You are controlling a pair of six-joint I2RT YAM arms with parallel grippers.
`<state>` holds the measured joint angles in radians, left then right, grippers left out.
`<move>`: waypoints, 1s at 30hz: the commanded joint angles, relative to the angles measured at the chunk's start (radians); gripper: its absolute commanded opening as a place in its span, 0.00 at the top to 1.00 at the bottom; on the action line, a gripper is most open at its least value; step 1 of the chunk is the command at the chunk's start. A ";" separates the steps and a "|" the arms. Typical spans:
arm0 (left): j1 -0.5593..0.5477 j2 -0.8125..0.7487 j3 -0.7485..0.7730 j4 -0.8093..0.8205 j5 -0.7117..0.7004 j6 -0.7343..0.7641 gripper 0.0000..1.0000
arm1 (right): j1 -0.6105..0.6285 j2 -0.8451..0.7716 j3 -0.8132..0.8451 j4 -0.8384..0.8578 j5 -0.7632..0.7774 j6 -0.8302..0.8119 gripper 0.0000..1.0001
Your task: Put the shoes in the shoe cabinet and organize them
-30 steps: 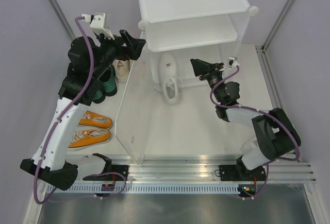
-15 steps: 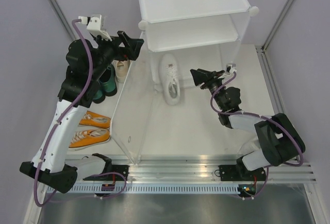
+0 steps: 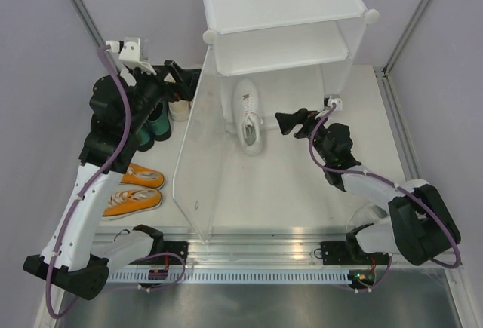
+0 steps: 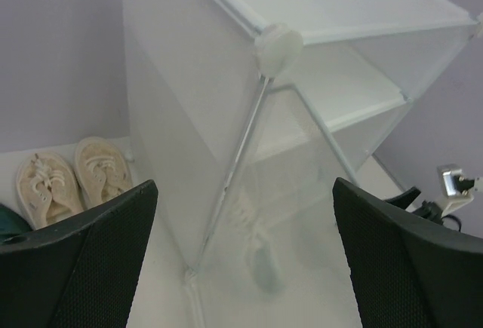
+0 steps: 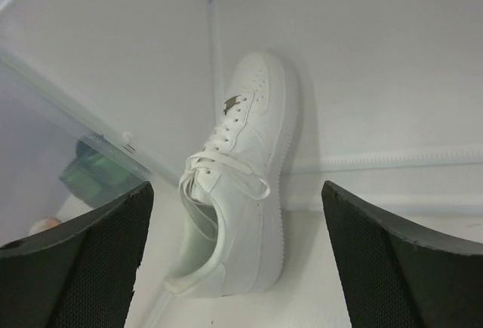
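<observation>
One shoe cabinet [image 3: 281, 13], white with translucent side panels, stands at the back of the table [image 3: 302, 192], its open front facing the two arms. The left gripper [image 3: 181, 79] hovers outside the cabinet's left panel near a round corner connector [image 4: 278, 44], its fingers spread wide with nothing between them. The right gripper [image 3: 290, 121] hangs low in front of the bottom tier, its fingers likewise wide apart and empty. One white sneaker [image 3: 249, 117] sits on its sole in that bottom tier, toe toward the back. Left of the cabinet, two orange canvas sneakers [image 3: 132, 190] lie side by side, two cream sandals [image 4: 72, 181] stand together by the wall, and dark green heels [image 3: 157, 123] sit partly under the left arm, their number unclear.
</observation>
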<state>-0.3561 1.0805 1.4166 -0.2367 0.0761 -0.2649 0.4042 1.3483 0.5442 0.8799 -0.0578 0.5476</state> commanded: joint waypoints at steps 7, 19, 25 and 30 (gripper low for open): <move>0.034 -0.071 -0.134 -0.102 0.024 0.056 0.00 | 0.041 -0.138 0.174 -0.533 0.113 -0.192 0.02; 0.049 -0.106 -0.166 -0.079 0.024 0.047 0.00 | 0.229 0.034 0.264 -0.573 0.227 -0.247 0.02; 0.049 -0.108 -0.176 -0.078 -0.006 0.047 0.00 | 0.291 0.135 0.321 -0.553 0.245 -0.247 0.02; 0.049 -0.114 -0.180 -0.078 -0.013 0.044 0.00 | 0.331 0.244 0.396 -0.591 0.334 -0.239 0.02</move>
<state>-0.3096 0.9817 1.2381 -0.3492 0.0792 -0.2379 0.7177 1.5448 0.8745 0.2977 0.2005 0.3138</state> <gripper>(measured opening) 0.994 0.982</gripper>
